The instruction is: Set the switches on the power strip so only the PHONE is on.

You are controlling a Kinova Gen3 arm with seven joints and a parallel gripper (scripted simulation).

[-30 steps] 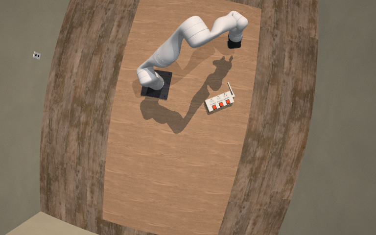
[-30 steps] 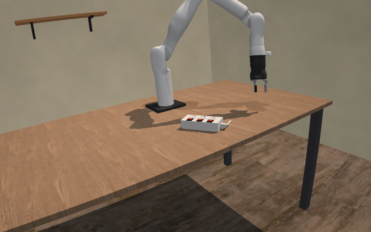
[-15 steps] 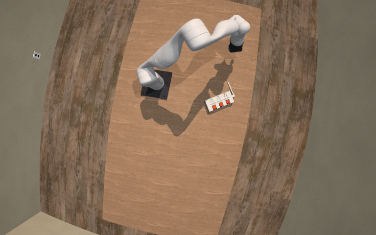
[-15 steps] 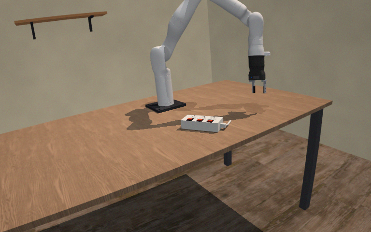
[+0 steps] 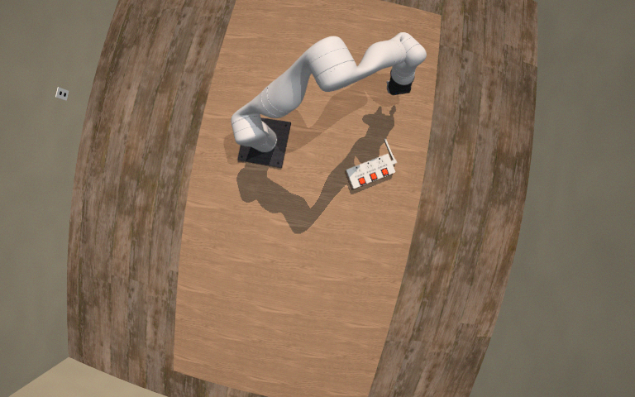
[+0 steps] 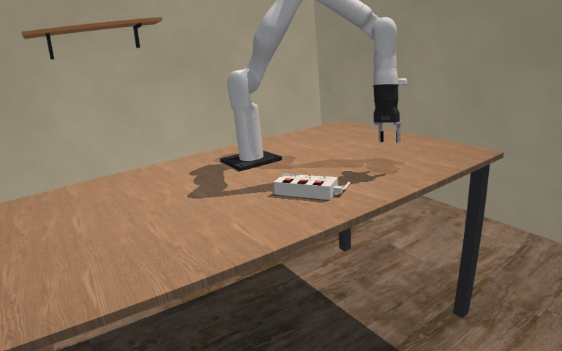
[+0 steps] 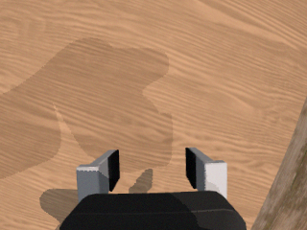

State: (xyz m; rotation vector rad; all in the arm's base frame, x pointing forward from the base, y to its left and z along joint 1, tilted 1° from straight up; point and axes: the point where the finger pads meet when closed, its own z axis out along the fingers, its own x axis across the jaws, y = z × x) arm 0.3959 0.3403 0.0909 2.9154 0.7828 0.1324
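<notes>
Light brown wood grain covers the table, a long rectangular top on dark legs. It stands on a floor of darker, weathered planks, in a corner formed by plain olive-grey walls. A wooden shelf on two black brackets hangs on the left wall, and a small white wall socket shows in the top view.

The white arm rises from a black base plate bolted to the table, arches over, and points its black gripper straight down near the far right edge. Its jaws are partly open with nothing between them. In the wrist view the two fingers frame only bare wood and the arm's shadow, with the table edge at the right.

The power strip, a white block, lies flat and right way up on the table, between the base plate and the near long edge, well apart from the gripper and lower in the exterior view. Three red switches sit in a row on its top; their labels and positions are too small to read. A short white cord stub projects from the strip's right end. Nothing stands between gripper and strip.
</notes>
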